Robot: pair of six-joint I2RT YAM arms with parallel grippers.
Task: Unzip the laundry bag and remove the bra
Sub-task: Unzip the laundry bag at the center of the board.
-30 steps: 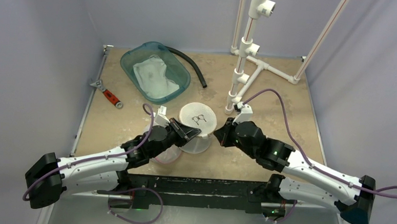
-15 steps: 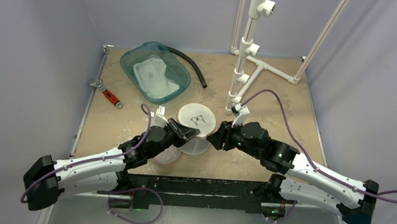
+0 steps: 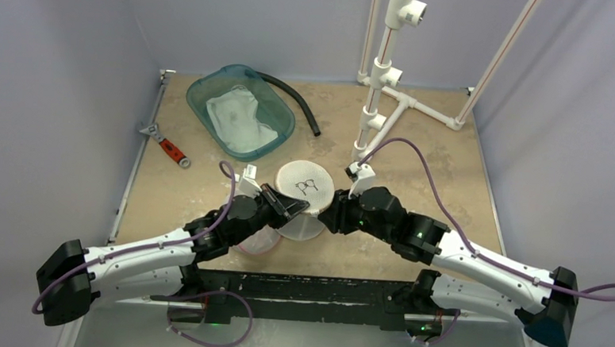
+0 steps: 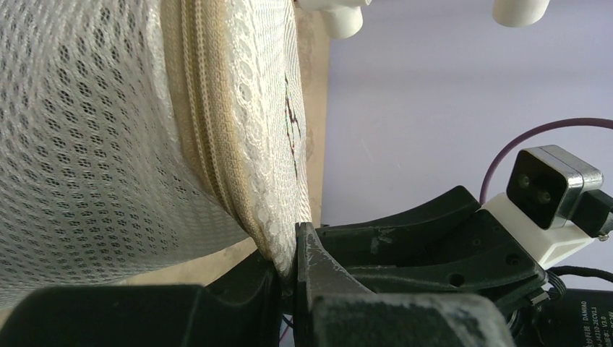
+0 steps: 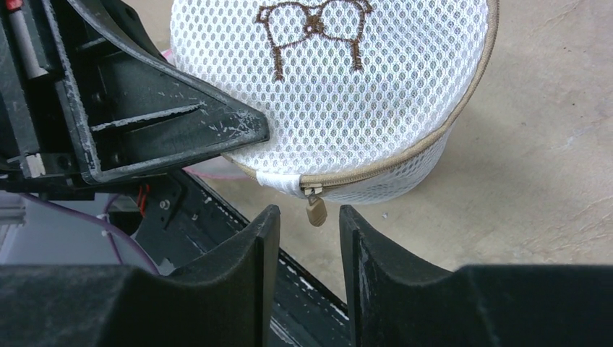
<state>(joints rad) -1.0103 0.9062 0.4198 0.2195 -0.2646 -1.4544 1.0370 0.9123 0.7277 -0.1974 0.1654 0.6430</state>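
laundry bag (image 5: 361, 94): white open-mesh cloth | zipper tape (image 5: 405, 157): tan, woven | left tool (image 4: 295, 249): matt black plastic, scuffed | bench (image 3: 447, 173): matt, speckled tan | bin (image 3: 201, 88): translucent teal plastic, glossy

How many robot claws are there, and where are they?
2. The left gripper is pinching the rim of the laundry bag. The right gripper is open, right by the zipper pull, not gripping it.
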